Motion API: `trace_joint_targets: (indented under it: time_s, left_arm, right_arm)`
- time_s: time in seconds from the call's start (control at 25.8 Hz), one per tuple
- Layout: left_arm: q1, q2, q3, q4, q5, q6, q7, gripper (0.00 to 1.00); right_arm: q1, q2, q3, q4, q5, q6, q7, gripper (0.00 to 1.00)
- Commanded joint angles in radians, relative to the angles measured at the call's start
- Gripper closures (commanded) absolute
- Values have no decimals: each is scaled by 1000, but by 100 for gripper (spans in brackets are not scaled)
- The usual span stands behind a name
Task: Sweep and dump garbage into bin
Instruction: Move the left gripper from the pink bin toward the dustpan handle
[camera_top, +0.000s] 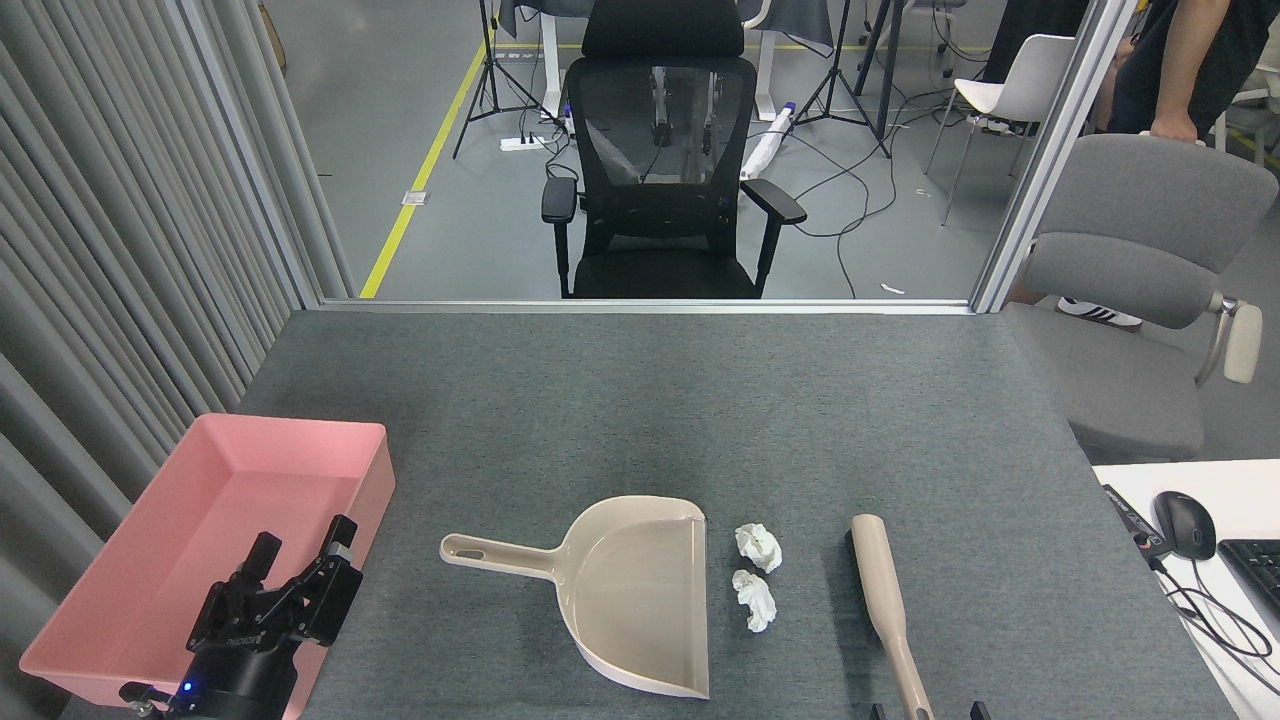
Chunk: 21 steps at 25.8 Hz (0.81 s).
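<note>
Head view looks down on a grey felt-covered bench (640, 400). At the lower left the left gripper (300, 555) hangs over the near right corner of the bin (225, 480), a shallow pink tray with upright walls; its jaws are spread apart and hold nothing. Well to the right of those jaws lies a beige dustpan (630, 590), flat on the bench, its handle pointing left toward the left gripper and its open mouth facing right. Just past that mouth, on the side away from the left jaws, lies the garbage (756, 575): two small crumpled white paper wads, one just beyond the other, both close to the dustpan's edge but apart from it, neither inside the pan nor in the bin. Farther right lies a beige brush (885, 600), its handle running down toward the bottom edge. There only the two dark tips of the right gripper (926, 711) show, one on each side of the handle's near end; the jaws stand apart, and whether they touch the handle cannot be told. Beyond the bench's far edge stands a black office chair (665, 150).
</note>
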Motion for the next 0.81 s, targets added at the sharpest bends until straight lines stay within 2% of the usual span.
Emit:
trace_joint_targets:
  time_s: [0.0,0.77]
  left_arm:
    - [2,1,0,0,0,-3,2,0]
    - [-5,2,1,0,1,-15,3,0]
  right_arm:
    - [-2,-2,0,15,2,0,0,2]
    - [-30,-11,0,35,0,-5,37,2]
